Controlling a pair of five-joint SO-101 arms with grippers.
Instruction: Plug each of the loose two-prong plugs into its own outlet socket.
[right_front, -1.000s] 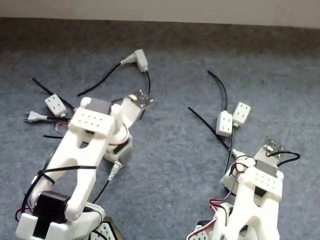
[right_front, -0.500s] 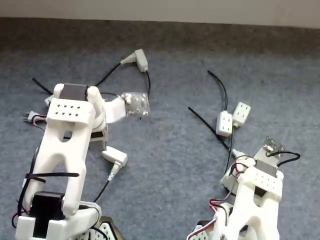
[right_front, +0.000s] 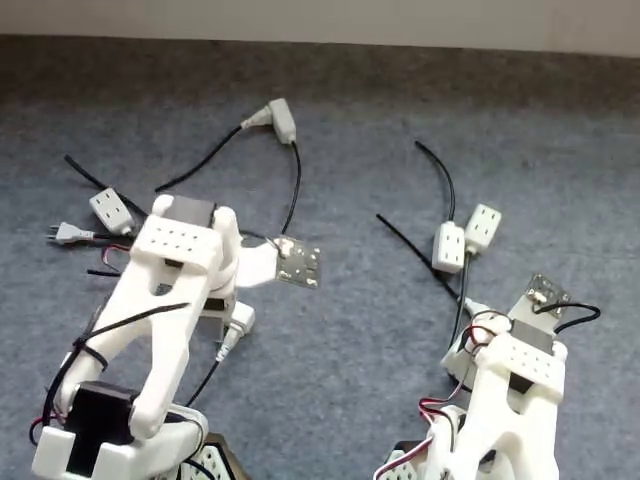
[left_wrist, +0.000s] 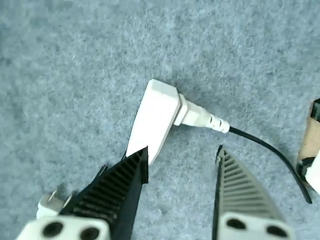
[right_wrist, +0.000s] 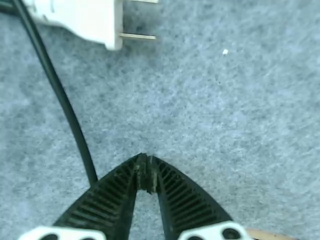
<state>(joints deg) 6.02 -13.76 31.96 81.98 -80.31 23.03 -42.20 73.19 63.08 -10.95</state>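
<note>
The left gripper (left_wrist: 182, 150) hangs partly open and empty, one tip right by a white outlet socket lying flat on the carpet (right_front: 360, 330) (about eight o'clock from the middle, seen from above). The right gripper (right_wrist: 147, 165), down at five o'clock, is pinched closed on nothing, a plug (right_wrist: 85, 17) near it.

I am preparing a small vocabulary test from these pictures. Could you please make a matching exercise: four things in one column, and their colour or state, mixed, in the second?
Column A
1. left gripper
2. right gripper
3. plug
4. carpet

Column B
a. grey
b. shut
c. white
d. open

Pairs: 1-d, 2-b, 3-c, 4-a
</note>
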